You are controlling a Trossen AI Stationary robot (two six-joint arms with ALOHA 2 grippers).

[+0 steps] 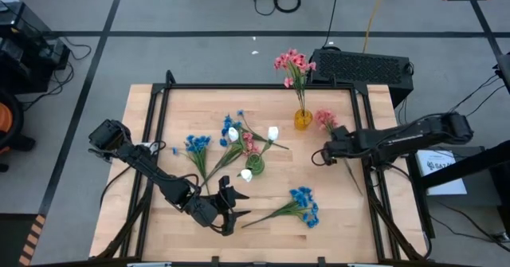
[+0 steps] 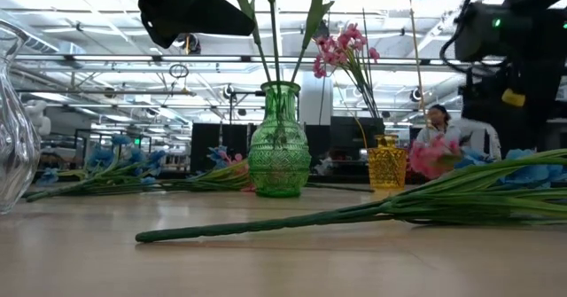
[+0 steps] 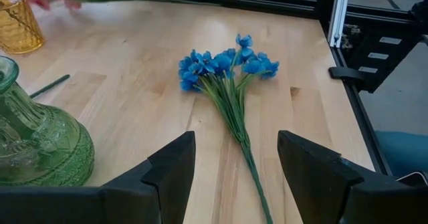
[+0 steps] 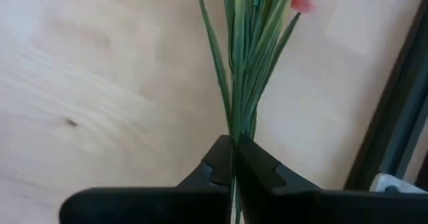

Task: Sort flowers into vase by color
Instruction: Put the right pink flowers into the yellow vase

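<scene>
High view, left gripper (image 1: pixel 227 205) open near the table's front edge, blue spray (image 1: pixel 296 206) lying flat beside it, stem toward the gripper, blossoms away, green vase (image 1: pixel 253 163) mid-table, yellow vase (image 1: pixel 302 118) behind, right gripper (image 1: pixel 325 153) clamped on pink spray (image 4: pixel 244 63), stem running front to back.

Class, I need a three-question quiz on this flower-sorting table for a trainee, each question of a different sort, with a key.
1. True or false: the right tool is shut on the pink spray.
2. Multiple choice: the yellow vase holds A) blue flowers, B) pink flowers, C) white buds.
3. Fill the gap: the open left tool faces a ____ spray lying on the table.

Key: 1 true; 2 B; 3 blue.
</scene>
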